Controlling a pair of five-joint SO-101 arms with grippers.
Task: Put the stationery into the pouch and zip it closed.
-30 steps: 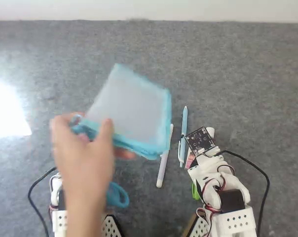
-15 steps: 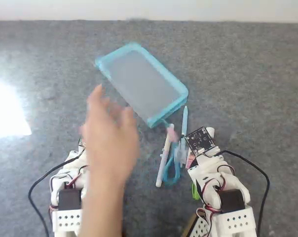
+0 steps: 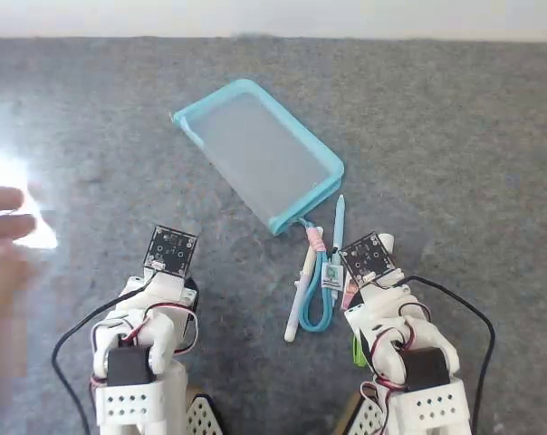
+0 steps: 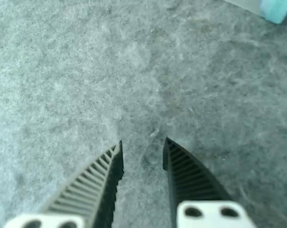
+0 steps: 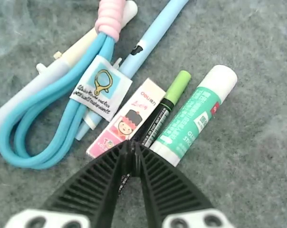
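While nothing is yet inside it, the pouch [image 3: 260, 154] lies flat on the grey surface [image 3: 455, 118]. It is a clear panel edged in teal, set at a slant. A blue wrist strap [image 5: 98, 47] with a pink bead runs from the pouch's corner nearest the arms. The stationery lies in a cluster just beyond that same corner. A white pen [image 3: 296, 308] and a pale blue pen [image 3: 339, 222] lie either side of the strap. Farther from the pouch, a small pink-and-white eraser [image 5: 127, 123], a green marker [image 5: 165, 107] and a green glue stick [image 5: 193, 116] lie side by side.

The right gripper [image 5: 132, 146] hovers just past the eraser and marker, on the side away from the pouch. Its jaws are pressed together and hold nothing. The left gripper [image 4: 142, 147] sits over bare surface, apart from the pouch's long side, with its jaws slightly spread and empty. Whether the pouch's zip is open cannot be told.

The step in hand looks like the first pick-up. To do it well, the right jaws would need to spread before coming down, then straddle one item across its narrow width. An item at the cluster's edge, such as the glue stick, seems the best choice, so its neighbours are not dragged along. The left gripper could help most by pinning the pouch near its mouth so it does not slide.
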